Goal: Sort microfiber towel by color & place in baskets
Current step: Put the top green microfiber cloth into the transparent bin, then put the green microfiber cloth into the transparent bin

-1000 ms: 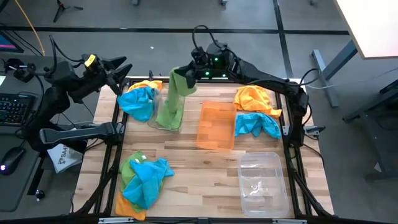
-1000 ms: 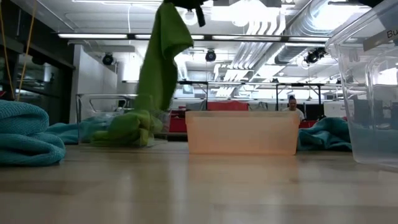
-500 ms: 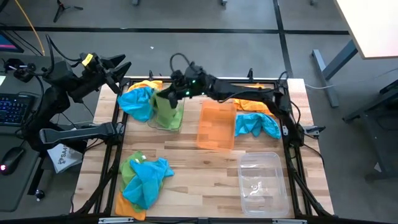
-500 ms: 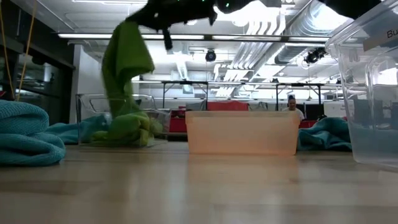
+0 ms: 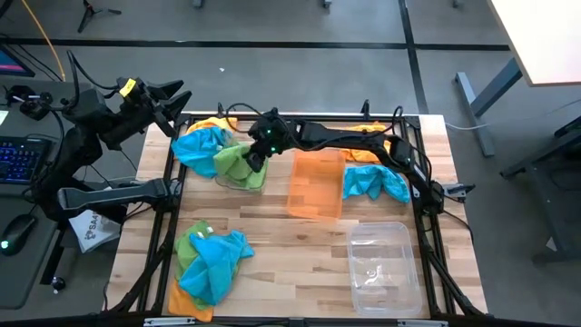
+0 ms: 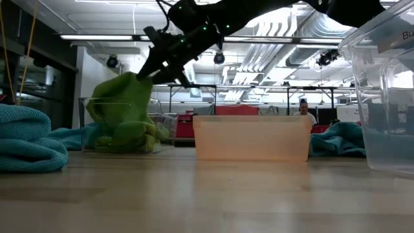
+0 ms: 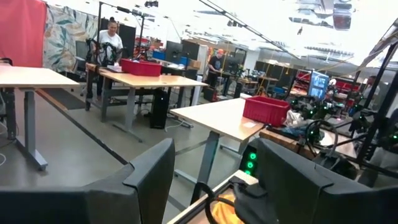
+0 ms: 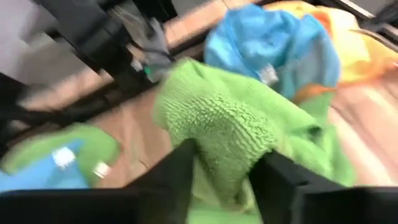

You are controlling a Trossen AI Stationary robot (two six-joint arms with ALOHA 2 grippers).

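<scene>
Lime green towel (image 5: 232,162) bunched in the clear basket (image 5: 255,180) at the far left of the table, heaped on green cloth already inside. Still between the fingers of the right gripper (image 5: 255,156), directly above that basket; by the right wrist view, jaws part spread with cloth lying between them, neither pinched tight nor fully let go. Towel directly under the jaws, folds drooping straight down into the bin, so release looks to need only a wider spread and a lift straight up. Translucent orange basket (image 5: 315,183) just right of it, second clear basket (image 5: 382,265) near right. Mixed piles waiting: blue and orange far left (image 5: 200,143), far right (image 5: 374,162), near left (image 5: 211,263). Left gripper (image 5: 170,92) off the far left corner, jaws spread, empty; nearer the far left pile.
</scene>
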